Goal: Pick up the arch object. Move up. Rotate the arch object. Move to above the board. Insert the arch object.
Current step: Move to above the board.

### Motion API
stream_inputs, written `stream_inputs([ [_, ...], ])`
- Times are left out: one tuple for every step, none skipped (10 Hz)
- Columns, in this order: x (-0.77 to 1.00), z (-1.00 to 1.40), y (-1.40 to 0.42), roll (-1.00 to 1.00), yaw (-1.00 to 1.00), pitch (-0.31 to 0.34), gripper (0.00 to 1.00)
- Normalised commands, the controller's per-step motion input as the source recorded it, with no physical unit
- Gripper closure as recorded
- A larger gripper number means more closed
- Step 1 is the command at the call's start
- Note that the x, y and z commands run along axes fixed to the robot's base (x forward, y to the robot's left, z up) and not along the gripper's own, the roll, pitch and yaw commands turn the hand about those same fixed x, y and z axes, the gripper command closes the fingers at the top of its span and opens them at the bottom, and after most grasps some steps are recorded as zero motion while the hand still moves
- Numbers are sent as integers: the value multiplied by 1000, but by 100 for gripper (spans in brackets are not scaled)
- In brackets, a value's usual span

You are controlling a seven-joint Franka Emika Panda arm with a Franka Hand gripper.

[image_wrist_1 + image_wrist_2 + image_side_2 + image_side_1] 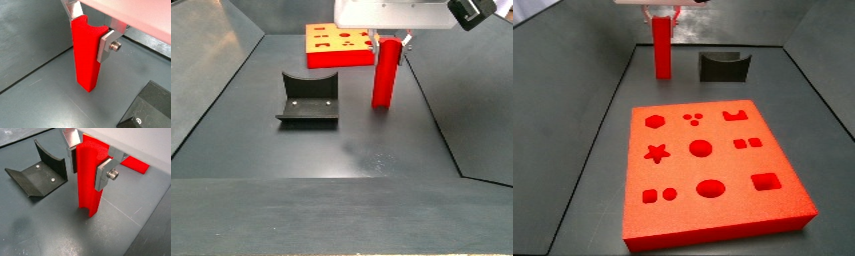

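A: Where's the gripper (pixel 89 163)?

B: At the top of the tall, slim, bright red matte arch object (pixel 87 55), coming down from above. Its jaws are closing on the block's upper end, one flat silver finger (pixel 107 45) at its side.

A: And the block itself?

B: Upright, with its base at the dark grey floor (pixel 372 150); I can't tell whether it touches. It's near the dark L-shaped fixture (pixel 306 98).

A: Room to move?

B: Open floor around it. The thick orange-red rectangular board (pixel 707 165) with shaped cut-outs lies well apart, between the enclosure's side walls.
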Motion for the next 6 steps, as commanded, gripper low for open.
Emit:
stream_inputs([
  [111,1000,279,228,-87,48,100],
  [107,1000,277,227,-90,56,100],
  [89,1000,242,204,-81,93,100],
  [85,1000,201,164,-50,112,100],
  [79,1000,179,132,-21,113,100],
  [69,1000,154,104,-4,105,100],
])
